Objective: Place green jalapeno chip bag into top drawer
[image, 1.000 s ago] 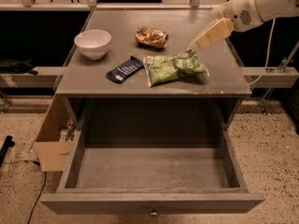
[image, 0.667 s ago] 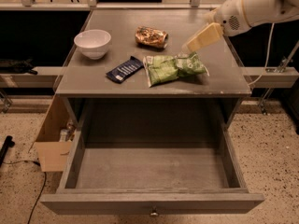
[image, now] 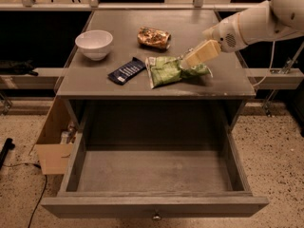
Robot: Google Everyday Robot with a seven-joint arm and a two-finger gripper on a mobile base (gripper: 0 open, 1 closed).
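The green jalapeno chip bag [image: 166, 70] lies flat on the grey tabletop [image: 190, 23], near its front edge and right of centre. My gripper [image: 188, 60], cream-coloured on a white arm reaching in from the upper right, is down over the right part of the bag, at or just above its surface. The top drawer [image: 152, 206] is pulled fully out below the tabletop, with nothing inside. Its plain grey front with a small round knob [image: 155, 217] faces the camera.
A white bowl [image: 94, 43] stands at the table's left. An orange-brown can lies behind the green bag, and a flat dark-blue packet [image: 126, 71] lies just left of it. An open cardboard box [image: 52, 144] sits on the floor left of the drawer.
My gripper has moved left and down, from the table's right side onto the right part of the green bag. The bag and the drawer have not moved.
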